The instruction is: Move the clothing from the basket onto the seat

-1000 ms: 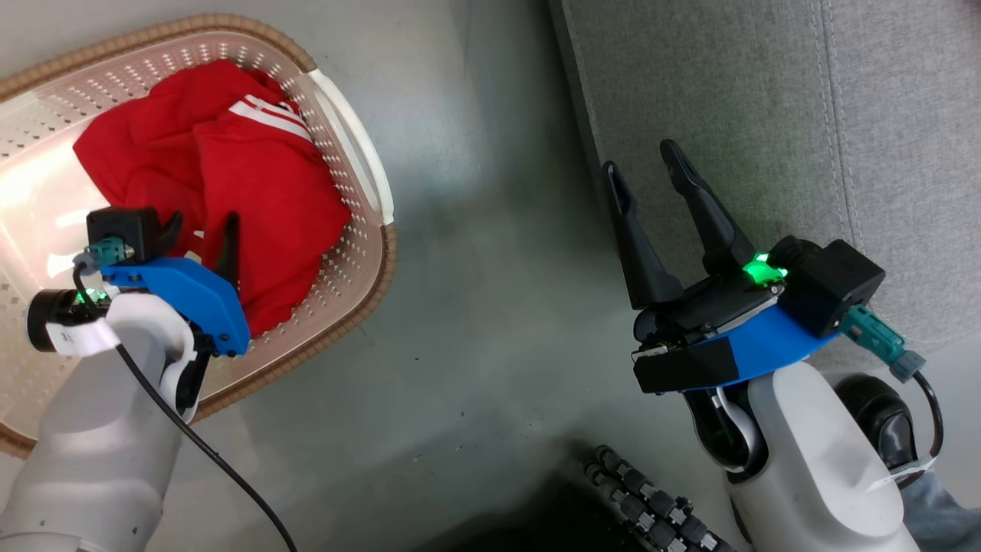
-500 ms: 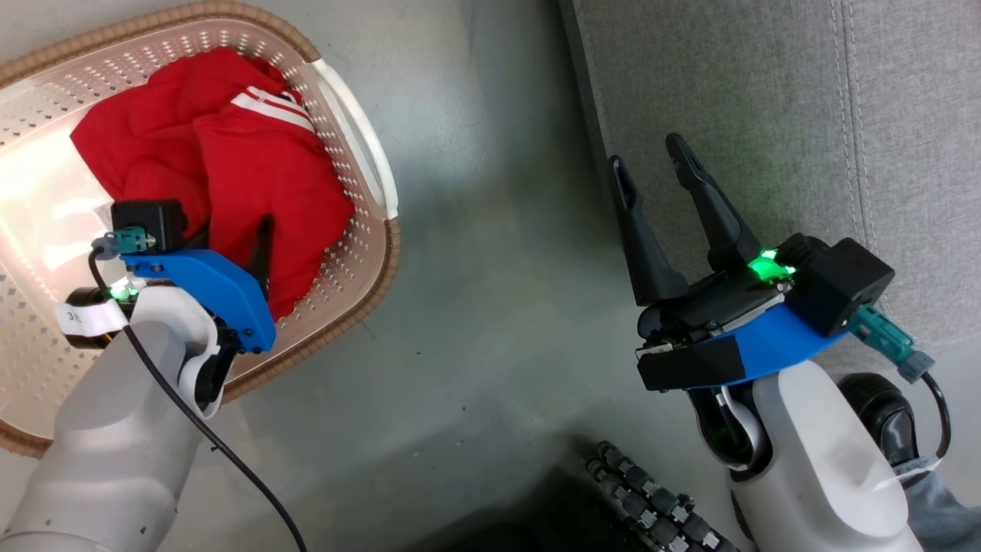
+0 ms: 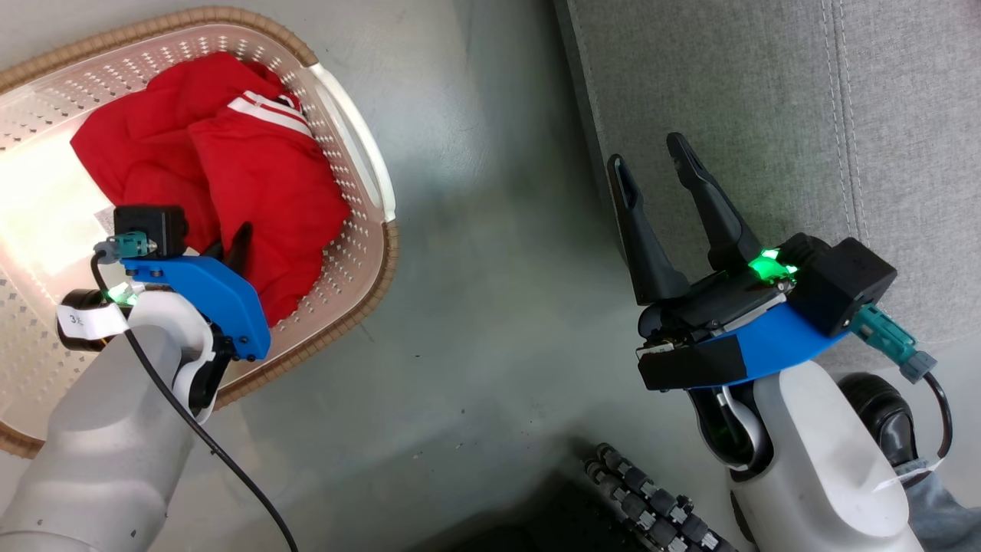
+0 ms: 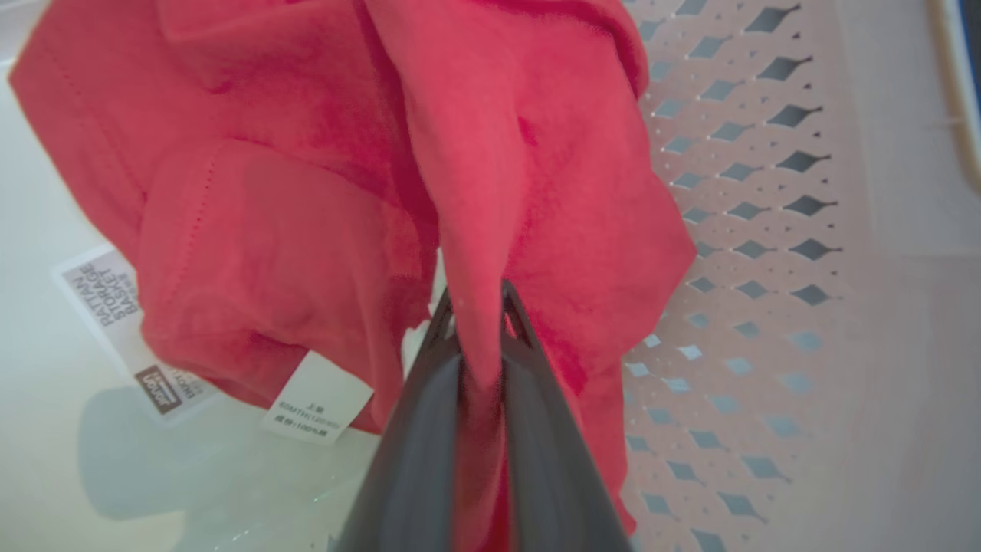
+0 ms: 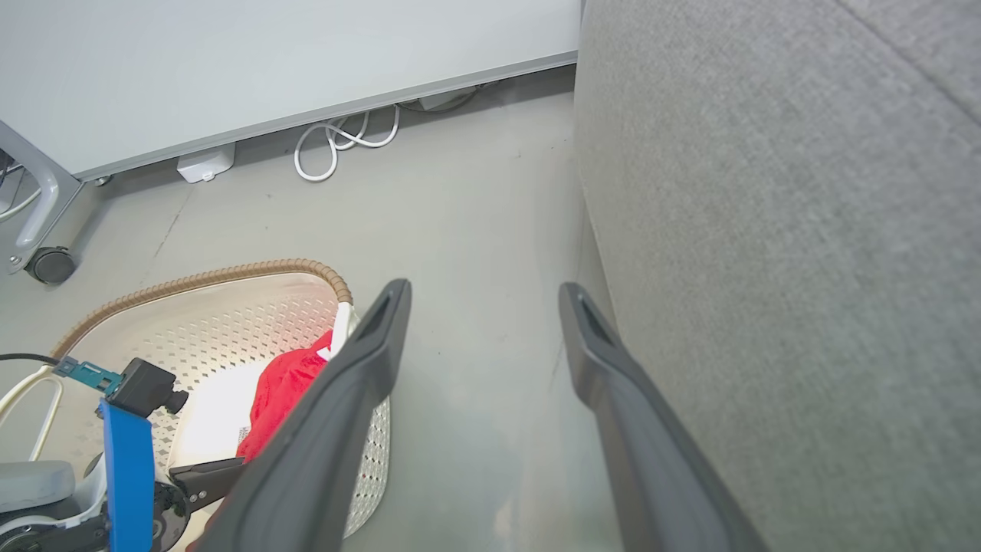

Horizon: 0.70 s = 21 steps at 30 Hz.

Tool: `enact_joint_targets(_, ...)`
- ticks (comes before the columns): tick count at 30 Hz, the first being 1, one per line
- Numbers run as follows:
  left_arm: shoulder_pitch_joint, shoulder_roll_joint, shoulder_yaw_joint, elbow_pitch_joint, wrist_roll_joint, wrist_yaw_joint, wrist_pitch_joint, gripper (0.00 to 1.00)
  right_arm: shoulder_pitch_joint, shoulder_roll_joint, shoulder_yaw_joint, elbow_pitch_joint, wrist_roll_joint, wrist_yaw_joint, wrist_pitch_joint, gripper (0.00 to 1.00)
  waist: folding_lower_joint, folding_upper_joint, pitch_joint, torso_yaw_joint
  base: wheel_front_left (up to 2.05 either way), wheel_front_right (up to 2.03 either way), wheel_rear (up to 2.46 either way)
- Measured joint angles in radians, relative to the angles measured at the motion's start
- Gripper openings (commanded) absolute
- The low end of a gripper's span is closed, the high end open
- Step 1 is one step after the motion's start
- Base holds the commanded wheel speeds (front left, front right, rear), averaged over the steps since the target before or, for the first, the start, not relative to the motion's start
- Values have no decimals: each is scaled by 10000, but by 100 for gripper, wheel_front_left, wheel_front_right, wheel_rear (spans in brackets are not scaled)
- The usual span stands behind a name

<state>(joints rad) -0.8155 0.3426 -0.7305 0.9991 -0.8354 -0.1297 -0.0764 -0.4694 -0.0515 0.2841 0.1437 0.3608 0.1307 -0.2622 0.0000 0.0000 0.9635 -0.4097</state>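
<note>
Left wrist view: closing from spread, now pinching a fold of clothing (image 4: 306, 192) with left gripper (image 4: 481, 307), inside basket (image 4: 766, 230) beside its perforated wall; readying for lifting to seat (image 3: 766, 92).

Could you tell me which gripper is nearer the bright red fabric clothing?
Left. The left gripper is shut on a fold of the clothing inside the cream perforated basket; the right gripper stands open, well apart, by the grey fabric seat.
</note>
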Motion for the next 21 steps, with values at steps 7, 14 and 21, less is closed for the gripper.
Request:
enact_joint_targets(7, -64, 31, -261, 73, -188, 0, -132, 0, -13, 0, 2, 40, -2, 0, 0, 100, 0, 0, -46, -1, 0, 0, 0)
enact_joint_targets(14, -110, -96, -539, 157, -426, 0, -307, 0, -37, 0, -25, 165, -65, 0, 0, 100, 0, 0, -300, 120, 0, 0, 0)
enact_joint_targets(21, -40, -334, -863, 190, -677, 0, -656, 0, -45, 2, -71, 349, -221, 0, -2, 100, 0, 0, -1009, 386, 0, 0, 0)
